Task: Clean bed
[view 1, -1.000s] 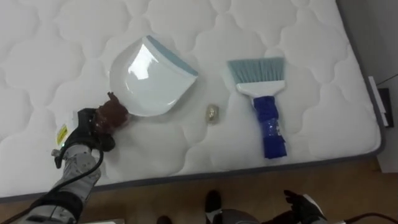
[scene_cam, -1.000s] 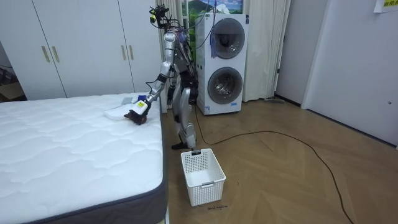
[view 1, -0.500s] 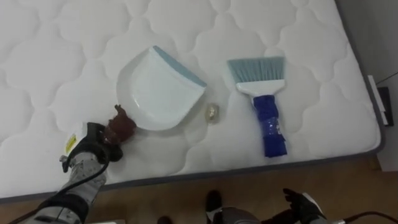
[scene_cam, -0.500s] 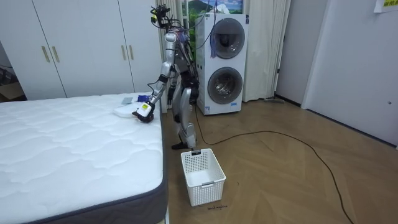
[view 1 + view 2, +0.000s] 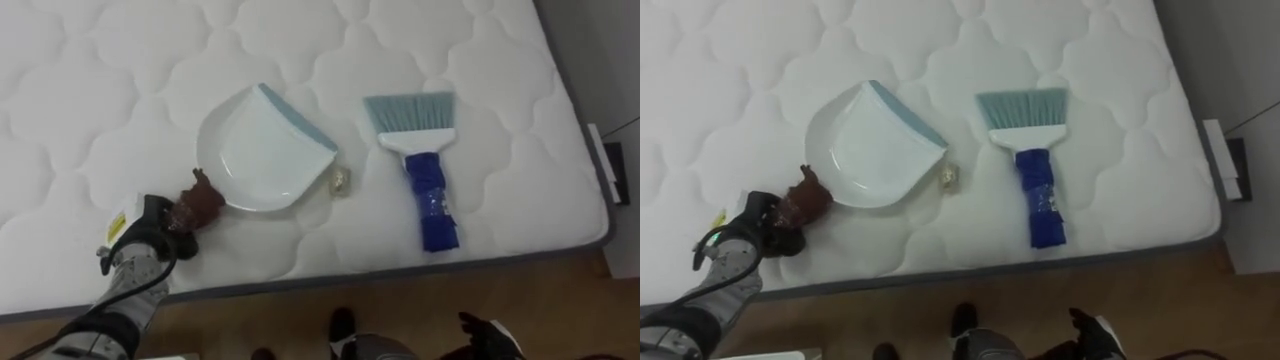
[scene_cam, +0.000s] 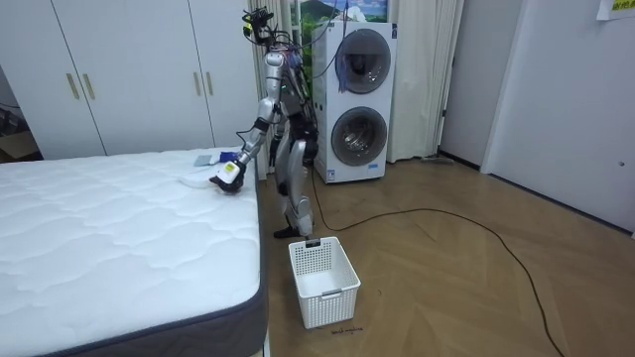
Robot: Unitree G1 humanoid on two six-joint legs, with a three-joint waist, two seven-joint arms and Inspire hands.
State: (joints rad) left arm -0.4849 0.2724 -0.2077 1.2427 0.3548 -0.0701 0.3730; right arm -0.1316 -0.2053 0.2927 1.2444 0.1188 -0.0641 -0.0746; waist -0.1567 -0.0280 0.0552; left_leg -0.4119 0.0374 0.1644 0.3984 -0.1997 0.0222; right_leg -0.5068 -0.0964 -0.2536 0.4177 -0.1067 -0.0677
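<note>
A white dustpan [image 5: 255, 150] with a pale blue lip lies flat on the white quilted mattress [image 5: 500, 60]. My left hand [image 5: 150, 232] is shut on its brown handle [image 5: 197, 203] near the bed's front edge. A small beige scrap [image 5: 341, 182] lies right at the lower end of the lip. To the right of it lies a brush [image 5: 425, 175] with a blue handle and pale blue bristles, untouched. My right hand [image 5: 487, 335] hangs low beside the bed with its fingers straight. In the room view I stand at the bed's corner, left arm stretched over the mattress [image 6: 119, 228].
The mattress's front edge [image 5: 400, 272] runs just below the tools, with wooden floor beyond. In the room view a white basket [image 6: 323, 279] stands on the floor by the bed. Two stacked washing machines [image 6: 359, 99] and white wardrobes [image 6: 129, 69] stand behind.
My left hand has stayed shut on the brown handle. The dustpan has dropped flat and slid right, so its lip now reaches the scrap. Brush and right hand have stayed put.
</note>
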